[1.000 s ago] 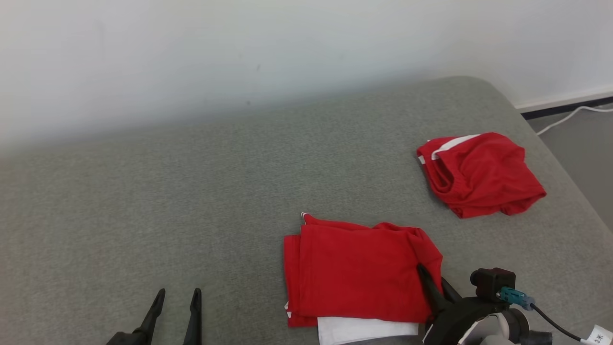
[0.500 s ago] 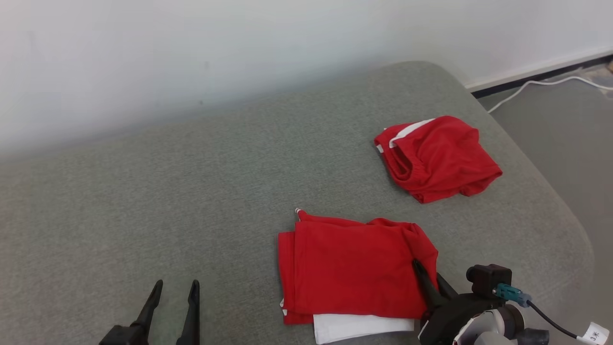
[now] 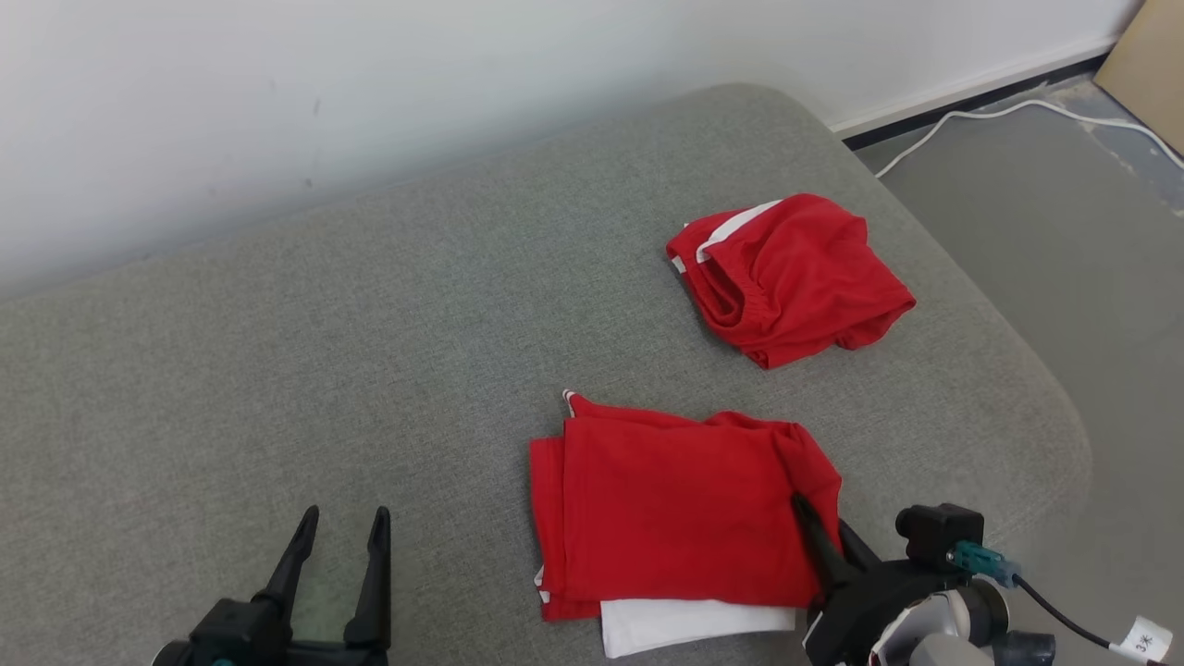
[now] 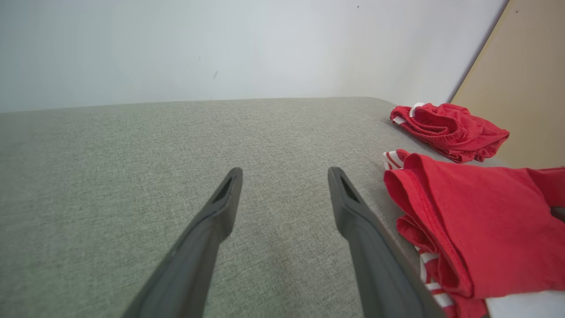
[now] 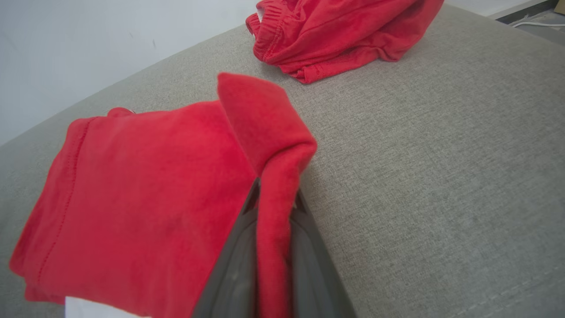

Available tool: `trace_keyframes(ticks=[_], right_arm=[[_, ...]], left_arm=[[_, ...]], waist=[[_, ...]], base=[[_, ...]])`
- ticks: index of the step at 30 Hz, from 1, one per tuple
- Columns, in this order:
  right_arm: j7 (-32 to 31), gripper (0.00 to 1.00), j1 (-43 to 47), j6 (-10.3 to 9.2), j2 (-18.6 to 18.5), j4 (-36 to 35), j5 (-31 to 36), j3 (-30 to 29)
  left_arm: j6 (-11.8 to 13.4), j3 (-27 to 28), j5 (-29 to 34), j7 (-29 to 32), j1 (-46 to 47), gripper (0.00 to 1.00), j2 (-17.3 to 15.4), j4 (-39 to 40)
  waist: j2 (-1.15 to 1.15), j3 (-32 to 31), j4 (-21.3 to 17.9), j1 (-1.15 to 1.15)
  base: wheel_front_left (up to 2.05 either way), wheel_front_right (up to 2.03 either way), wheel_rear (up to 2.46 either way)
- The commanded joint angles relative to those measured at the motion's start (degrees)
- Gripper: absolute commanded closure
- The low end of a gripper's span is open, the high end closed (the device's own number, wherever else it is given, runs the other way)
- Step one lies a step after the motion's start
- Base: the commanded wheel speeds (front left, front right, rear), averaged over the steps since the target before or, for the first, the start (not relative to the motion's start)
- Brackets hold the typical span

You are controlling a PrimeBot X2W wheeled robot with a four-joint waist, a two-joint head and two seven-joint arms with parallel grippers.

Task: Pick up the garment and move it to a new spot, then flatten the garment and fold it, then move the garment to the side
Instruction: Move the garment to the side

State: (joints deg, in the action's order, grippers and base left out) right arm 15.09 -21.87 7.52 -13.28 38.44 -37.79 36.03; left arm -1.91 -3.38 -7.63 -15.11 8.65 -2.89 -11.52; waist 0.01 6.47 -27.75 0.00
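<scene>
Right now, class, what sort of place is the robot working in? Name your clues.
Probably an indoor room, perhaps domestic: a grey upholstered cushion against a plain white wall, a white cable on the floor.

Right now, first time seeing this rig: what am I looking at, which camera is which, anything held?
It's a two-armed robot at a grey padded surface. The wide picture comes from its head camera, looking down; the other two come from wrist cameras, each looking along that arm's two dark fingers. The left gripper is open and empty, bare surface ahead of it. The right gripper is shut on the right edge of the folded red garment, cloth pinched between its fingers. A second red garment lies bunched farther back, to the right.
</scene>
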Motion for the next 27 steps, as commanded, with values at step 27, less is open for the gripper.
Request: trace_keyframes(ticks=[27], right_arm=[[0.0, 1.00, -23.1, -0.07, -6.1, 2.6, 17.6, -16.2]], left_arm=[[0.1, -4.3, 3.8, 0.0, 4.9, 0.00, 0.0, 0.8]], waist=[[-0.01, 7.4, 9.3, 0.00]], base=[[0.00, 0.00, 0.00]])
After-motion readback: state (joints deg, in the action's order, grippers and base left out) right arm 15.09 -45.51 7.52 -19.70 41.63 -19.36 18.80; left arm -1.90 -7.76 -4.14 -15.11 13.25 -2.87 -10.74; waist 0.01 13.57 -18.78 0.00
